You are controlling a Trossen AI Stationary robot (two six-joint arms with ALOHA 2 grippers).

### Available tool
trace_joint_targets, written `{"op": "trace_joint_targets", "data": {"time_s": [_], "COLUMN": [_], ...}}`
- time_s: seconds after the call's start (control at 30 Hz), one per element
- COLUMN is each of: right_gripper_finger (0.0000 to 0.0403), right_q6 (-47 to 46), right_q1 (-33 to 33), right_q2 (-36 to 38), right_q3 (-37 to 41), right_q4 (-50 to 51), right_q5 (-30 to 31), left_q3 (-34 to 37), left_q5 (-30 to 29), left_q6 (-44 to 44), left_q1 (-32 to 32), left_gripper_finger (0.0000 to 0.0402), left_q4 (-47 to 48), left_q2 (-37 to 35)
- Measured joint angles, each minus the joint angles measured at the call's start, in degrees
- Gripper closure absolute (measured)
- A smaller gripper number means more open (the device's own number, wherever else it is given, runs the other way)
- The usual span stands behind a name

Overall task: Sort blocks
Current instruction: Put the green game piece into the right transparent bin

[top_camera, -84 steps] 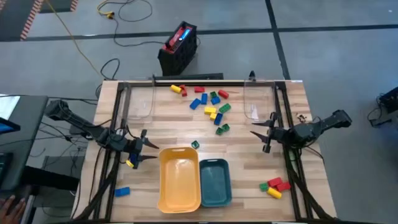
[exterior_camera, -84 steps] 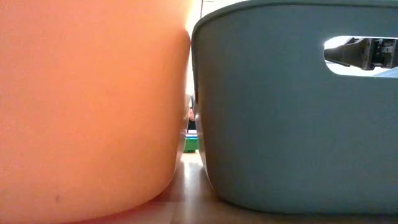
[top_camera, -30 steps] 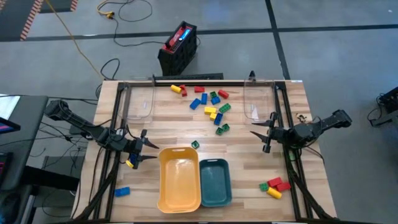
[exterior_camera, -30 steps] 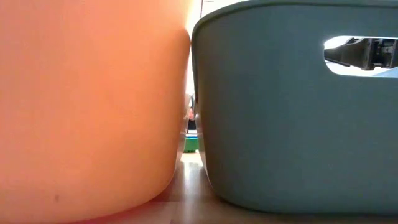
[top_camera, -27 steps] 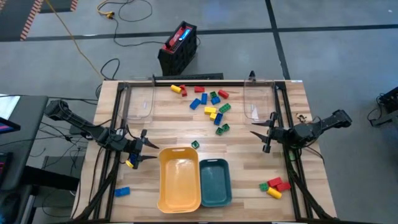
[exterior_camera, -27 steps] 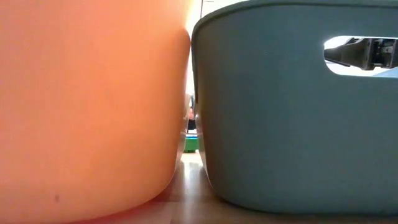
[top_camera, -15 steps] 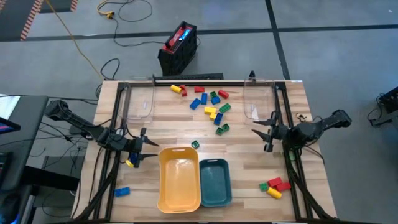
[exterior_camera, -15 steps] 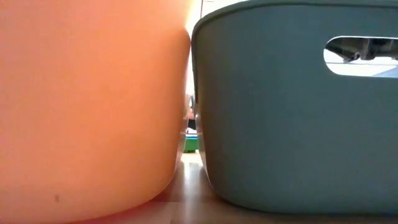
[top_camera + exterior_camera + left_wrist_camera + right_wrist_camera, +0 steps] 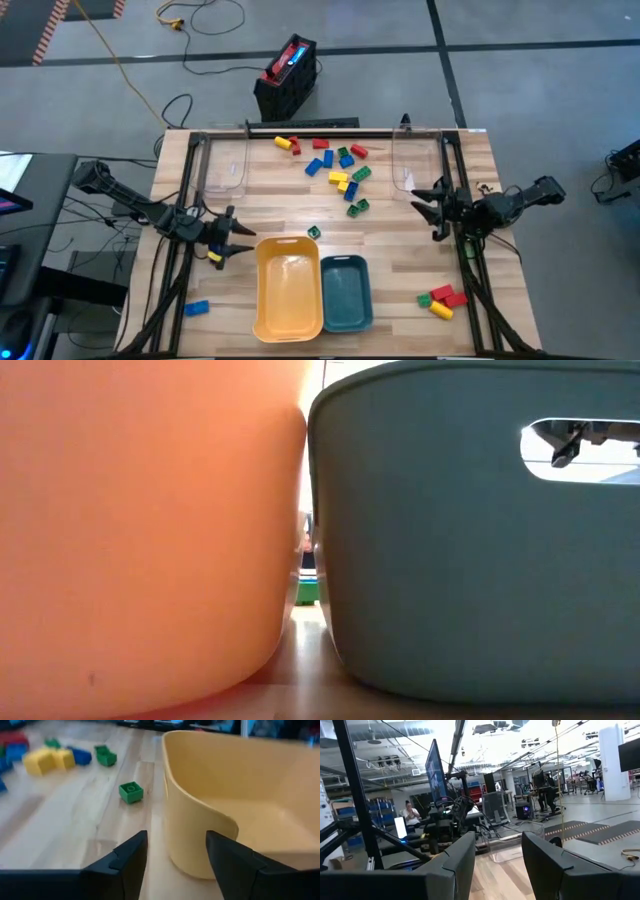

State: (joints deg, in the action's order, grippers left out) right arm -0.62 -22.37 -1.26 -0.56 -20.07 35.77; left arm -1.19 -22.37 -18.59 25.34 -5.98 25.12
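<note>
Both jaws stand spread and hold nothing: the left gripper [image 9: 238, 245] at 9 o'clock of the yellow tray [image 9: 288, 290], the right gripper [image 9: 428, 207] at 3 o'clock of the table [image 9: 400, 255]. The teal tray [image 9: 346, 292] touches the yellow one. Most blocks [image 9: 338, 163] cluster at 12 o'clock, and one green block [image 9: 131, 792] lies just beyond the yellow tray's rim.

At the high view's left edge, our left arm reaches rightward, its left gripper [image 9: 232, 240] spread open. At the right, our right arm reaches leftward, its right gripper [image 9: 428, 208] likewise open.
</note>
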Motion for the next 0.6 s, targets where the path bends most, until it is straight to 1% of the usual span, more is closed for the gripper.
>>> {"op": "trace_joint_targets", "data": {"time_s": [0.17, 0.23, 0.3, 0.43, 0.6], "right_gripper_finger": [0.0223, 0.0223, 0.0223, 0.0223, 0.0223], "right_q6": [0.1, 0.2, 0.5, 2.6, 2.1], "right_q1": [0.3, 0.9, 1.2, 0.7, 0.6], "right_q2": [0.0, 0.0, 0.0, 0.0, -2.2], "right_q3": [0.0, 0.0, -0.1, -0.2, -3.9], "right_q4": [0.2, -0.2, 0.3, 5.2, 12.4], "right_q5": [0.0, 0.0, 0.0, -1.9, -2.8], "left_q3": [0.0, 0.0, 0.0, 0.0, 0.0], "left_q5": [0.0, 0.0, 0.0, -1.2, -3.2], "left_q6": [-8.2, -9.9, -10.5, -9.9, -9.4], "left_q1": [0.0, 0.0, 0.0, 0.0, 0.0], "left_gripper_finger": [0.0203, 0.0203, 0.0203, 0.0203, 0.0203], "left_q4": [0.0, 0.0, 0.0, 0.0, -0.9], "left_q2": [0.0, 0.0, 0.0, 0.0, 0.0]}}
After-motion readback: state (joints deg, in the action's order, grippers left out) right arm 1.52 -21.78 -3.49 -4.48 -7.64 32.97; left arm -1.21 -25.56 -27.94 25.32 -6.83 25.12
